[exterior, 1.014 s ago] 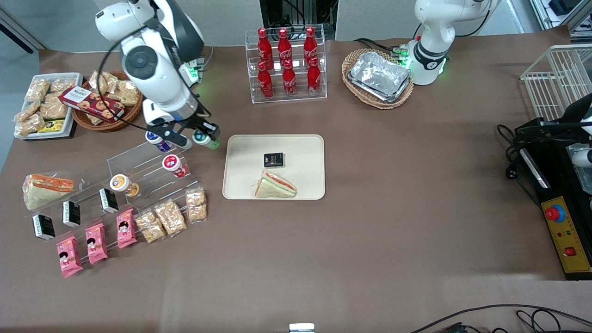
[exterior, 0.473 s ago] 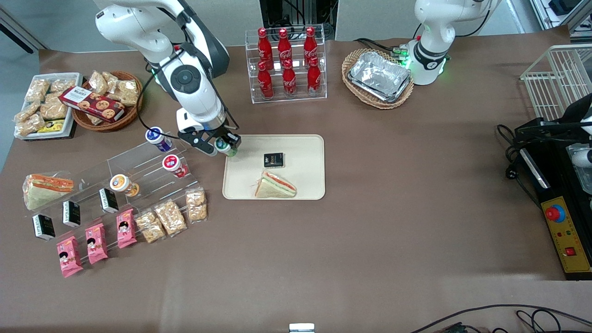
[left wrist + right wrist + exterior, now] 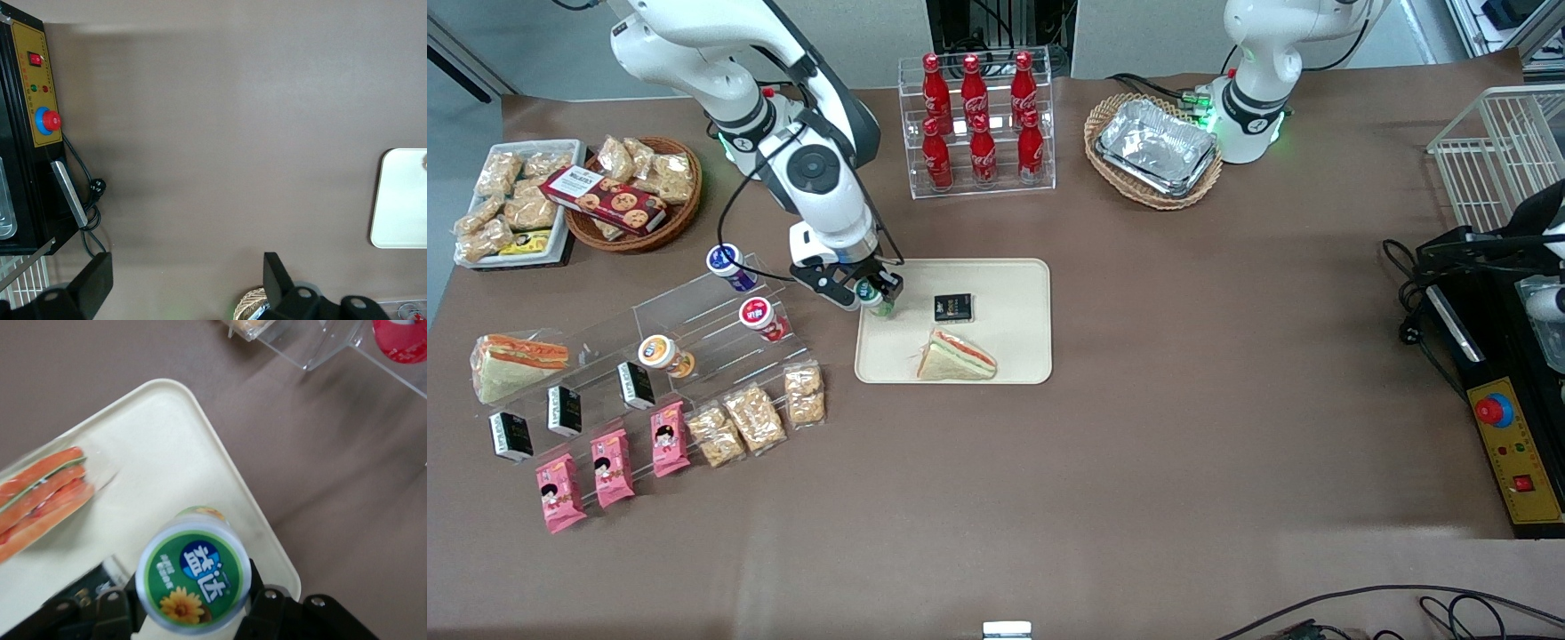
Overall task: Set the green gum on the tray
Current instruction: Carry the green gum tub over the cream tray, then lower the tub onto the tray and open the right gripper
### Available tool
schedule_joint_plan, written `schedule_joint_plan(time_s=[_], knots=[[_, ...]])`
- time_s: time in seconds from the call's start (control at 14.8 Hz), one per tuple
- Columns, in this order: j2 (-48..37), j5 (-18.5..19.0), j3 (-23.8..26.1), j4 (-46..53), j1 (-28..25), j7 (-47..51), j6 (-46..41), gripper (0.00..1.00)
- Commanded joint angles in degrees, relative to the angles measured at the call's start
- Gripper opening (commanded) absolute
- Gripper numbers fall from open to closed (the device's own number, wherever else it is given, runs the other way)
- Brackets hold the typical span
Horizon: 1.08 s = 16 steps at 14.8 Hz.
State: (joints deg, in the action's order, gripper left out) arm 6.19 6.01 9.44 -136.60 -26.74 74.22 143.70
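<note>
Fingers point(image 3: 263, 603) of the gripper point(image 3: 869, 295) pinch the green gum point(image 3: 194, 579) by its body, lid up; the bottle hangs over the tray point(image 3: 1014, 277) corner nearest the acrylic rack point(image 3: 694, 329). A wrapped sandwich point(image 3: 958, 356) and a small black packet point(image 3: 952, 308) lie on the tray.

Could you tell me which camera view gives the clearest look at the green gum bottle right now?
The right wrist view: the green gum shows large in it, lid label readable, held in the gripper over the tray. The front view shows it small, partly hidden by the gripper. The left wrist view misses it.
</note>
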Motion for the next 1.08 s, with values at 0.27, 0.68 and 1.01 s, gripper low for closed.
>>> schedule_joint_plan(time_s=[0.27,0.68,1.01], knots=[[4.18,13.68,0.40,-0.42,-0.94,12.79,3.77,0.36],[5.68,13.68,0.40,-1.13,-1.74,13.84,5.98,0.38],[6.12,13.68,0.93,-1.66,-1.91,14.63,5.98,0.39]])
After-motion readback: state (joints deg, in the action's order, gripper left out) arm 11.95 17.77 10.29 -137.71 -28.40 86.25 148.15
